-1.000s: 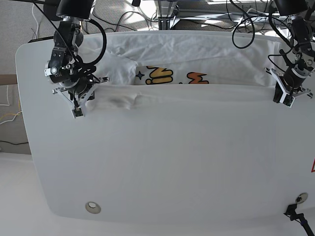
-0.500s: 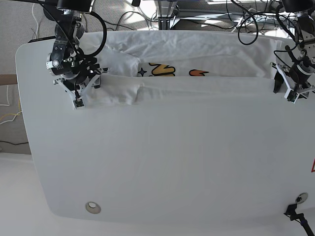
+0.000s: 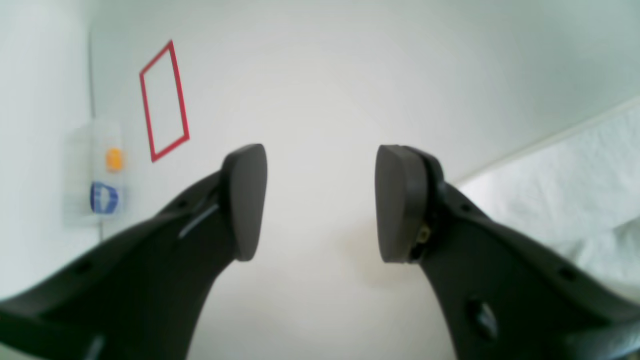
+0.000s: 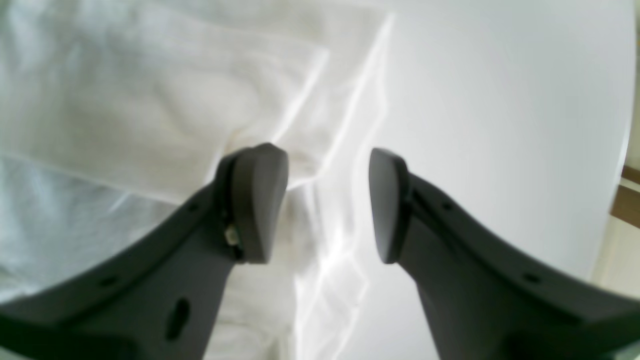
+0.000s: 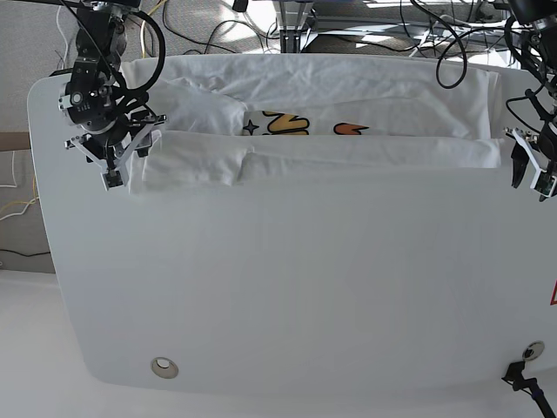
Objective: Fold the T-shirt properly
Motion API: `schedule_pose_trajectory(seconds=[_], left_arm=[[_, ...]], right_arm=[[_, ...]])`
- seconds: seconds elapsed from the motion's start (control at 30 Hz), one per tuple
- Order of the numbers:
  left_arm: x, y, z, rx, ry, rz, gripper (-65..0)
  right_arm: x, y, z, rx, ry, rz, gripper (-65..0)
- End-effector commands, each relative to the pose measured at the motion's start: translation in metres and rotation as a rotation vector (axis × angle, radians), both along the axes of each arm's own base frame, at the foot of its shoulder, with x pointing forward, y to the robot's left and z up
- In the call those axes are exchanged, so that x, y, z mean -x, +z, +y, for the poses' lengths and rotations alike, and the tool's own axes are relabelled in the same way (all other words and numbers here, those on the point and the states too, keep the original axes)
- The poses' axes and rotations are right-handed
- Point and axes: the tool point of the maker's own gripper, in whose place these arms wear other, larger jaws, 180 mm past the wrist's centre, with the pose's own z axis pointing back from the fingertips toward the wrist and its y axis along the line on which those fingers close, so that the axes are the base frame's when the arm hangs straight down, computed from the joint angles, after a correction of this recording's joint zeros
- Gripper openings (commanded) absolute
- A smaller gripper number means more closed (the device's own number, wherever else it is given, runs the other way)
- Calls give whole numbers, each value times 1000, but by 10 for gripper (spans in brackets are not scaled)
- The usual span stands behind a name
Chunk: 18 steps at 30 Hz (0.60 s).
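The white T-shirt (image 5: pixel 348 104) lies across the far part of the white table (image 5: pixel 287 287), its near part folded back over it. Only a strip of the yellow and orange print (image 5: pixel 300 124) shows above the fold edge. My right gripper (image 5: pixel 111 165) hangs open just off the shirt's left end, nothing between its fingers. In the right wrist view that gripper (image 4: pixel 327 205) is open over the rumpled shirt corner (image 4: pixel 125 100). My left gripper (image 5: pixel 531 174) stands open beyond the shirt's right end. In the left wrist view it (image 3: pixel 320 200) is over bare table, the shirt (image 3: pixel 565 200) beside it.
A red tape rectangle (image 3: pixel 164 102) and a small clear item with a blue and orange label (image 3: pixel 100 175) lie on the table past the left gripper. A round grommet (image 5: pixel 163 367) sits near the front left edge. Cables run behind the table's far edge.
Both grippers have opened and let go of the shirt's folded edge, which now lies flat. Each arm has drawn outward, off the ends of the shirt.
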Motion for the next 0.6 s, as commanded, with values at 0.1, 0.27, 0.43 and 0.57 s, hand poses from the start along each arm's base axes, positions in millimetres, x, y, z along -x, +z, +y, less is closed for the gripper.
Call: schedule_pose_trajectory(seconds=[0.1, 0.27, 0.43, 0.57], left_arm=[[-31, 28, -22, 73, 5, -149, -325], [-40, 0, -46, 157, 71, -69, -325], [-27, -47, -65, 210, 50, 63, -326], [-18, -61, -61, 219, 67, 102, -326]], right_arm=[[-45, 36, 14, -44, 0, -157, -357], [-69, 30, 34, -143, -22, -167, -357], [-72, 6, 42, -206, -37, -162, -358], [-57, -18, 39, -213, -53, -92, -358]])
